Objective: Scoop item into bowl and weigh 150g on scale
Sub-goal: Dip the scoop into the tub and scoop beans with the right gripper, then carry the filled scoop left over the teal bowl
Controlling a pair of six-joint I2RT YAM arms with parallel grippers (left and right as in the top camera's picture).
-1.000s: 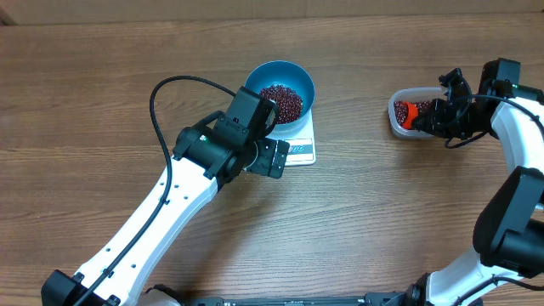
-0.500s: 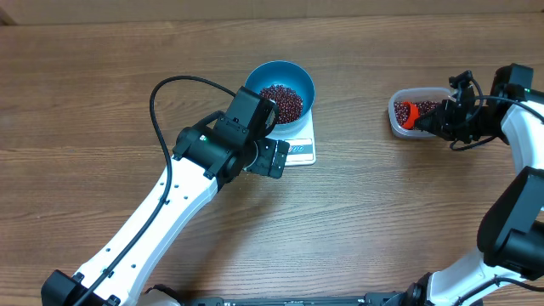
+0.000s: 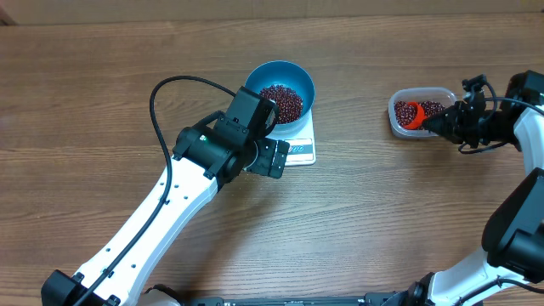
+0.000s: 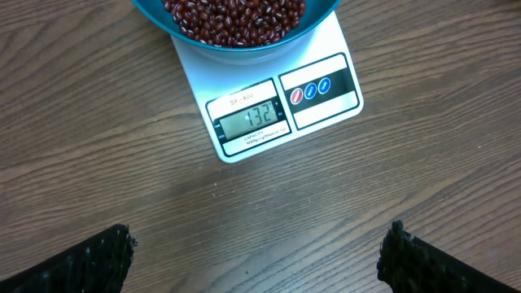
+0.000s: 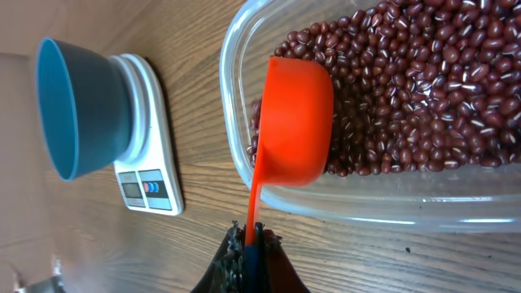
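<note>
Only left wrist view shows scale [image 4: 277, 106] display reading 132.

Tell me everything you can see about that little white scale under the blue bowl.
The scale is a flat white rectangle, plastic by its look, lying level on the wooden table. Its front edge carries a grey display window, switched on and reading 132, and beside it a blue-outlined label with a black band and round red and blue buttons. The blue bowl of red-brown beans sits on its back half. Nothing else is seen touching it.
</note>
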